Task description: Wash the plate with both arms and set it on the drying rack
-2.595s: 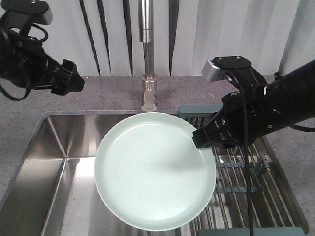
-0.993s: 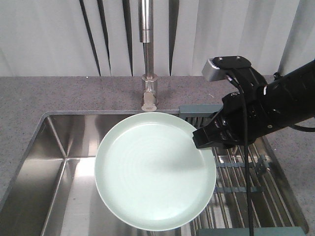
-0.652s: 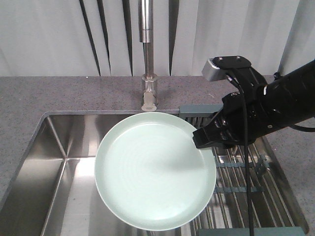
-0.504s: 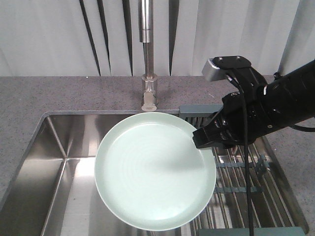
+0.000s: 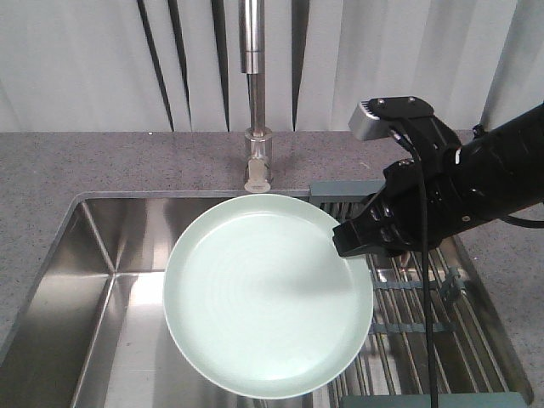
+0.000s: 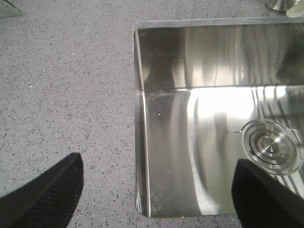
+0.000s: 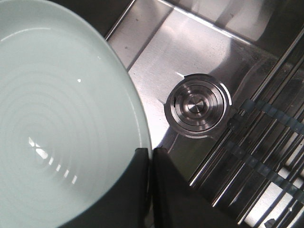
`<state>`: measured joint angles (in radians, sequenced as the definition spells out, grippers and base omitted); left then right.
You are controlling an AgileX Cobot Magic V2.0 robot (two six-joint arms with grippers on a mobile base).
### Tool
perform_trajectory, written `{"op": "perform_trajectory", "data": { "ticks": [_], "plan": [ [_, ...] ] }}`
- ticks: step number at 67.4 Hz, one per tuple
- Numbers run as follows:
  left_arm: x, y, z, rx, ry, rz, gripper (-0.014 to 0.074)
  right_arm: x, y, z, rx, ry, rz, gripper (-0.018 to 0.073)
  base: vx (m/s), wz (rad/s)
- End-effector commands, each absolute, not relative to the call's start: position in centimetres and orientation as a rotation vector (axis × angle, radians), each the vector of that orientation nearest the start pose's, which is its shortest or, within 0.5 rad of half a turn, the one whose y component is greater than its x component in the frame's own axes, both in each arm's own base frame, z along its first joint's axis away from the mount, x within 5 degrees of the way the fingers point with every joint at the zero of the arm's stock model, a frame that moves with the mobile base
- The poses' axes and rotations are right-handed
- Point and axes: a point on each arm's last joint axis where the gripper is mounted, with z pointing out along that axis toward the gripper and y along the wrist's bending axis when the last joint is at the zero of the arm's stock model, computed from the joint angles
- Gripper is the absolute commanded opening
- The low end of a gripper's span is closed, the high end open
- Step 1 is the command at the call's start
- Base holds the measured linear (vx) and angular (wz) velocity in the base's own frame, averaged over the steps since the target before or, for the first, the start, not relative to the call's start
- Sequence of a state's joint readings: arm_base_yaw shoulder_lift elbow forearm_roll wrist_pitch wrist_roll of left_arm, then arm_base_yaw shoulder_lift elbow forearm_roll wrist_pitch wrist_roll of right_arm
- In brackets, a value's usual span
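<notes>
The right gripper [image 5: 361, 240] is clamped on the right rim of the plate [image 5: 263, 297], holding it roughly level above the sink [image 5: 93, 280]. The drying rack [image 5: 425, 331] lies just right of the plate, on that gripper's side. The left gripper [image 6: 156, 190], jaws apart and empty, shows only in its own wrist view, over the sink's left edge.

The right arm [image 5: 484, 178], at the right of the front view, is bulky matte black, with a small grey camera box [image 5: 387, 116] on top and a thin black cable [image 5: 422, 289] trailing downward. The left gripper [image 6: 156, 187] shows dark, finely woven-textured fingertips [image 6: 47, 190] in its wrist view's lower corners
</notes>
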<state>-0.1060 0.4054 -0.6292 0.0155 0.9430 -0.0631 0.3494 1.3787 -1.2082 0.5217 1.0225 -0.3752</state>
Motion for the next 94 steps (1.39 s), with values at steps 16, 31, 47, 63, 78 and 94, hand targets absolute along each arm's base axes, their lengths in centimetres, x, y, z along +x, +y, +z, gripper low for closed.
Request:
{"op": "perform_trajectory", "data": {
  "ticks": [16, 31, 47, 63, 78, 94],
  "plan": [
    [6.4, -0.6, 32.5, 0.037, 2.132, -0.084, 0.0587, 24.5, 13.1, 35.8, -0.68, 2.401, 0.69, -0.0001, 0.0, 0.0],
    [6.4, -0.6, 32.5, 0.037, 2.132, -0.084, 0.0587, 24.4, 13.1, 35.6, -0.705, 2.412, 0.691, -0.0001, 0.0, 0.0],
    [6.4, -0.6, 32.5, 0.037, 2.132, -0.084, 0.0587, 25.3, 13.6, 34.3, -0.808, 2.421, 0.68, -0.0001, 0.0, 0.0],
    [6.4, -0.6, 32.5, 0.037, 2.132, -0.084, 0.0587, 27.4, 14.8, 32.4, -0.852, 2.411, 0.688, -0.0001, 0.0, 0.0],
    [6.4, -0.6, 32.5, 0.037, 2.132, -0.084, 0.0587, 30.5, 16.0, 33.1, -0.862, 2.378, 0.702, -0.0001, 0.0, 0.0],
    [6.4, -0.6, 32.5, 0.037, 2.132, -0.084, 0.0587, 33.6, 16.5, 33.8, -0.83, 2.349, 0.694, -0.0001, 0.0, 0.0]
  ]
}}
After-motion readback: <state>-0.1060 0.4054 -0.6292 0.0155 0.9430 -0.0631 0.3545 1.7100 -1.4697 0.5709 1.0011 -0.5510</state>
